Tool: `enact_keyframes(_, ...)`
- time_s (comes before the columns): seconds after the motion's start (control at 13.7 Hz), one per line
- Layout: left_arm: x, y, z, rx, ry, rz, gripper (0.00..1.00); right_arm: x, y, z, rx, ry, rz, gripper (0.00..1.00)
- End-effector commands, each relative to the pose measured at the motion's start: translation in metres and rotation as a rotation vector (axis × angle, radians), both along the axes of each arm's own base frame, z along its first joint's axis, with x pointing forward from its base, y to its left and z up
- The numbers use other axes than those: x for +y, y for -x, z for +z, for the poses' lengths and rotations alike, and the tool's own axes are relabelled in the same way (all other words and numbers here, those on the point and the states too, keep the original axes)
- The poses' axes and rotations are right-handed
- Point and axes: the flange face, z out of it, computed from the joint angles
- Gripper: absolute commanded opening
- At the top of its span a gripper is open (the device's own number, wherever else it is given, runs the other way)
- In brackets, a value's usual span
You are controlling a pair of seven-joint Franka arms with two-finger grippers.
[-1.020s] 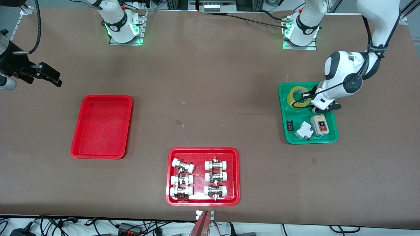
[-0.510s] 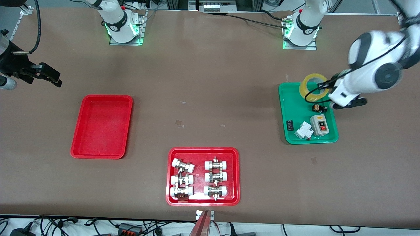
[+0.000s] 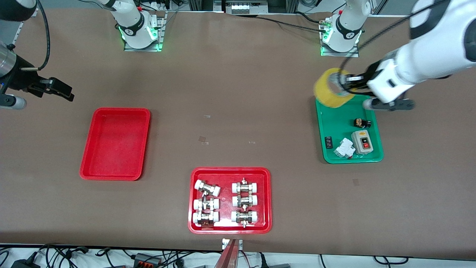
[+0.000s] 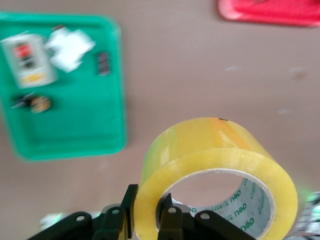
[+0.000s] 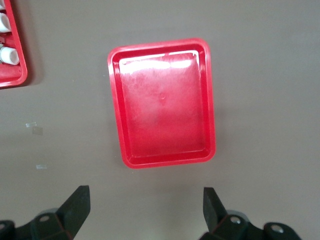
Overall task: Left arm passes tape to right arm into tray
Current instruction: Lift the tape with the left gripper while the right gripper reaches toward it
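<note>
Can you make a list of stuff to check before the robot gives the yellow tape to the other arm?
1. Left gripper shut on the translucent yellow roll of packing tape: ok.
2. Tape lifted out of the green plastic tray: ok.
3. Right gripper open, ready to take it: ok.
4. Right gripper close enough for the handover: not ok, it waits over the table at its own end.
5. Plain shallow red plastic tray has room: ok.

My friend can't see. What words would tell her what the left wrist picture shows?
The left gripper is shut on the wall of a yellow tape roll, holding it in the air above the brown table. Below sits a green tray holding small electrical parts.
</note>
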Motion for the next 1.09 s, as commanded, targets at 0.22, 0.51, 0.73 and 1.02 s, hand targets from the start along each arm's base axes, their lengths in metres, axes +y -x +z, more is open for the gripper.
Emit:
enact_keyframes(0.22,-0.064,-0.057,-0.035,-0.003,0.312,0.216,0.01,-0.060,-0.009,-0.063,0.053,-0.379,0.048,1.00)
enact_keyframes(0.51,-0.172,-0.049,-0.042,0.037,0.345,0.641,0.01,-0.044,-0.026,-0.101,0.088,-0.677,0.016,1.00)
enact_keyframes(0.73,-0.228,-0.035,-0.051,0.170,0.374,0.989,0.01,0.016,-0.041,-0.110,0.087,-0.778,0.058,1.00)
enact_keyframes(1.02,-0.299,-0.001,-0.090,0.278,0.348,1.079,0.02,0.090,-0.056,-0.098,-0.003,-0.801,0.115,1.00)
